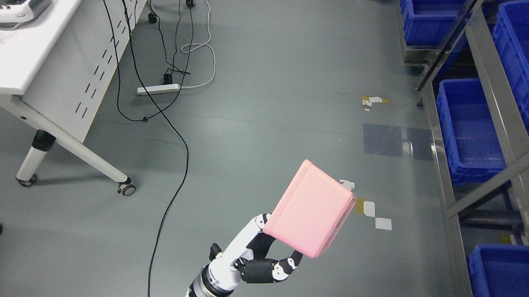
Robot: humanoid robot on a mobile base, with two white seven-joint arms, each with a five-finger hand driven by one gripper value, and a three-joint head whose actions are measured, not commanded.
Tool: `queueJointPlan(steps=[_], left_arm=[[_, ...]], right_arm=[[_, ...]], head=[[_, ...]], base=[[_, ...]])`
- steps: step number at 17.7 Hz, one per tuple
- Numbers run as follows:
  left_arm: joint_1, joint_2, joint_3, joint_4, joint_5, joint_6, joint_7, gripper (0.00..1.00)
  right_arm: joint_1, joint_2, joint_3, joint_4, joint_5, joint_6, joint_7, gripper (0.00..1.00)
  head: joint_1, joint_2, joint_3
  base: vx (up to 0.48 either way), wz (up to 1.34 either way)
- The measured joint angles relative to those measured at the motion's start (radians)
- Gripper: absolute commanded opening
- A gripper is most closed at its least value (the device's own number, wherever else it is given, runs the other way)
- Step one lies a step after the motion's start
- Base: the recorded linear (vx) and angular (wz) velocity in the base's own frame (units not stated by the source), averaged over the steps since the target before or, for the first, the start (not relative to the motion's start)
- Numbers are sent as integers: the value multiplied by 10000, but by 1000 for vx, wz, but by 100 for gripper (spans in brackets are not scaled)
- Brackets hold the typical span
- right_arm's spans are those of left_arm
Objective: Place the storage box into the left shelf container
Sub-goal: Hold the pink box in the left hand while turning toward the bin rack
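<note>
The left hand (259, 260) was clamped on the lower edge of the pink box (308, 208), holding it tilted in the air above the floor (271, 99), well left of the shelf (446, 174). So the pickup looked done, while the carry across and the drop into one of the shelf's blue bins (470, 130) were still left.

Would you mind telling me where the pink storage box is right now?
In the head view the pink storage box is held up over the grey floor at lower centre, gripped by the left hand, well left of the shelf with blue bins.
</note>
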Motion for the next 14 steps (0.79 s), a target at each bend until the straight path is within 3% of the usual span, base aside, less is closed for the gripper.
queueJointPlan(steps=[14], left_arm=[[236, 0, -21, -28, 0, -2, 0, 2]], right_arm=[[2, 0, 0, 0, 0, 0, 0, 100]], head=[[0, 0, 0]], base=[[412, -7]])
